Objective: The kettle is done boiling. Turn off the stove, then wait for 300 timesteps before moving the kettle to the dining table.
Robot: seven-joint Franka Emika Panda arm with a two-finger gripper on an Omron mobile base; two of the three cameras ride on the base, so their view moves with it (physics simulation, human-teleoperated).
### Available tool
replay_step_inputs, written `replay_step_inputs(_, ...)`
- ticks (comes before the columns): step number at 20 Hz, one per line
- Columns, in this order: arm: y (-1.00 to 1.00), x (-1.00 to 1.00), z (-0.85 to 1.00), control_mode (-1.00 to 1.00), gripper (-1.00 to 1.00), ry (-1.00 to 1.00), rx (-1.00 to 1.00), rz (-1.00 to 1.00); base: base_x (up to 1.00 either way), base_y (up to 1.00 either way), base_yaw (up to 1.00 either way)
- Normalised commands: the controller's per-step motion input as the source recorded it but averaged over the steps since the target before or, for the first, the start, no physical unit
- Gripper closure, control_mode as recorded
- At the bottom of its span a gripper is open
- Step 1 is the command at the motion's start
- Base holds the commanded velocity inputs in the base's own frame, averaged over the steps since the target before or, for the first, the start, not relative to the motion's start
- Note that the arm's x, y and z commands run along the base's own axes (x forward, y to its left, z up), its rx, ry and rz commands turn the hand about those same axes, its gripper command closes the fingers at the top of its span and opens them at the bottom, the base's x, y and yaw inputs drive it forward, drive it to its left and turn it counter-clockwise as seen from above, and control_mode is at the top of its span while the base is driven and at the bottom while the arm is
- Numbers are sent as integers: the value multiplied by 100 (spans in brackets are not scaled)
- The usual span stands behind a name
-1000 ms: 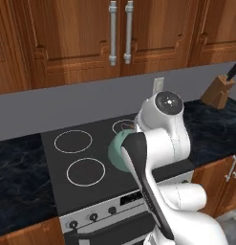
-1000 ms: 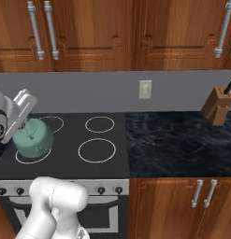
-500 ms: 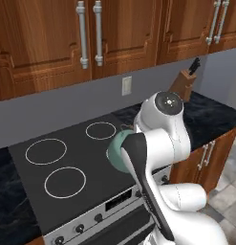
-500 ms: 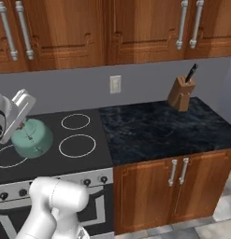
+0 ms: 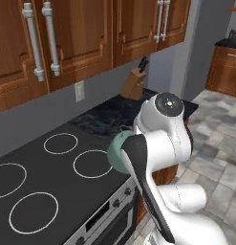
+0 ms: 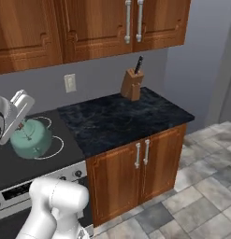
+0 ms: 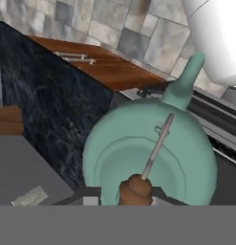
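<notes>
A: So, claw status? where's the kettle (image 6: 32, 139) relative to it?

B: Gripper (image 6: 24, 122) sits directly above the kettle; in the hand view the brown handle (image 7: 137, 187) runs right up between the two dark finger tips; jaws pressed together on that handle, pinching it.

A: Kettle hanging or resting?

B: Can't tell for sure; in the right base view it sits over the right-front ring of the stove (image 6: 14, 164), close to the edge where the black glass meets the marbled counter (image 6: 121, 119); whether its base touches the glass is unclear.

A: Orientation?

B: Body roughly upright; in the hand view the spout (image 7: 186, 78) points away from the fingers, toward the stove's front edge and the tiled floor (image 7: 138, 28); thin arch of the handle runs from the grip toward the spout side.

A: Left base view any use?

B: Partly; the arm's white links cover most of the kettle (image 5: 118, 152); a teal sliver shows beside the right-front burner ring (image 5: 93, 163).

A: Surroundings?

B: Knife block (image 6: 132, 84) at the back of the counter, well apart from the kettle; wall outlet (image 6: 69, 82) above the stove-counter seam; wood cabinets (image 6: 135, 161) under the counter.
</notes>
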Motion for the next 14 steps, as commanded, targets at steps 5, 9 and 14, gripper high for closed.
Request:
replay_step_inputs(5, 0, 0, 0, 100, 100, 0, 0, 0, 0, -31, -56)
replay_step_inputs(9, 0, 0, 0, 100, 100, 0, 0, 0, 0, -38, -55)
replay_step_inputs(14, 0, 0, 0, 100, 100, 0, 0, 0, 0, -38, -55)
